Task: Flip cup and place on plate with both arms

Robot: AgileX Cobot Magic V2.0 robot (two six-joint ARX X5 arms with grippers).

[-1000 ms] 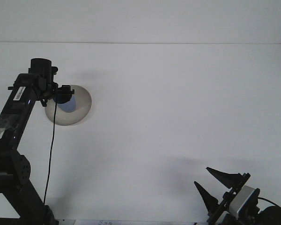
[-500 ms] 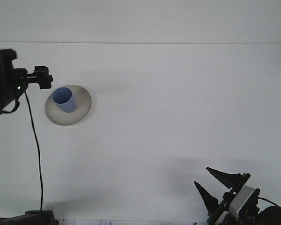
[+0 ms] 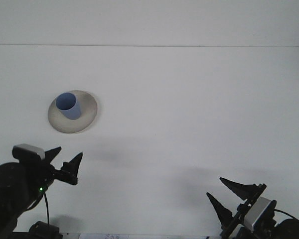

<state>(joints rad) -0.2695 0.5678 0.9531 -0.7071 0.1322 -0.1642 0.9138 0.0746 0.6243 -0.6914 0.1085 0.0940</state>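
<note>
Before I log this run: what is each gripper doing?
Left gripper: open, holding nothing.
Right gripper: open, holding nothing.

Cup (image 3: 68, 105) stands on plate (image 3: 84, 117), far left; both tools apparently nearer, at opposite corners.

Bright, even light; soft faint shadows, slightly grainy focus.

Tabletop (image 3: 189, 114): you see plain white, filling most of the view.
Wall (image 3: 149, 20): white, meeting the tabletop's far edge along a straight line.
Light: even, with soft grey shadows near you.
</note>
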